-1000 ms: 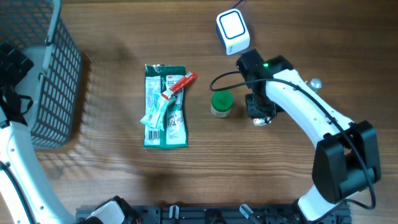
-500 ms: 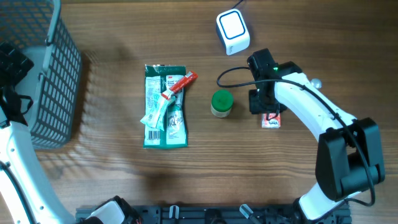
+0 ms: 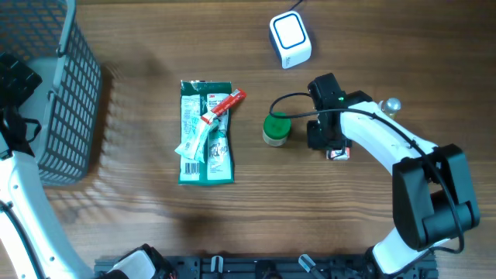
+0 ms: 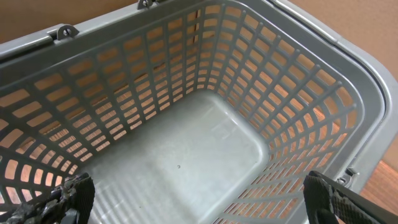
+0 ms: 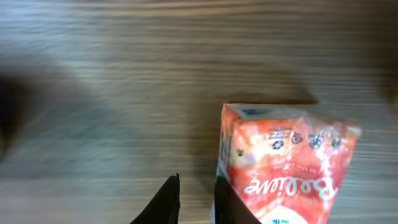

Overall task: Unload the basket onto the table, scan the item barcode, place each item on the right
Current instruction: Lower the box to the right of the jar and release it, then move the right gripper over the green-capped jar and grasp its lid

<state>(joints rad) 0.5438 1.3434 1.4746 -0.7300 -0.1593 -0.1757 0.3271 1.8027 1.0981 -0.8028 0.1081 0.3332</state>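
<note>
My right tool (image 5: pixel 196 194) is pinched down to a narrow gap, and only bare wood shows between its fingers (image 5: pixel 166 198), so it grips nothing. The red snack packet (image 5: pixel 285 167) lies flat on the tabletop (image 5: pixel 112 93) just to the right of the tool in the wrist view. Its left edge is against the nearer finger, and its body is entirely outside the gap. The picture is blurred, so I can read a looping white script on the wrapper but cannot find a barcode. From overhead, the right tool (image 3: pixel 332 146) sits almost on top of the packet, of which only a red-and-white corner (image 3: pixel 339 154) peeks out beneath the arm. A green-lidded jar (image 3: pixel 276 129) stands just beside it, and the white scanner box (image 3: pixel 291 39) sits well apart towards the far edge. My left tool (image 4: pixel 202 194) is spread wide above the grey basket (image 4: pixel 186 149), holding nothing.
</note>
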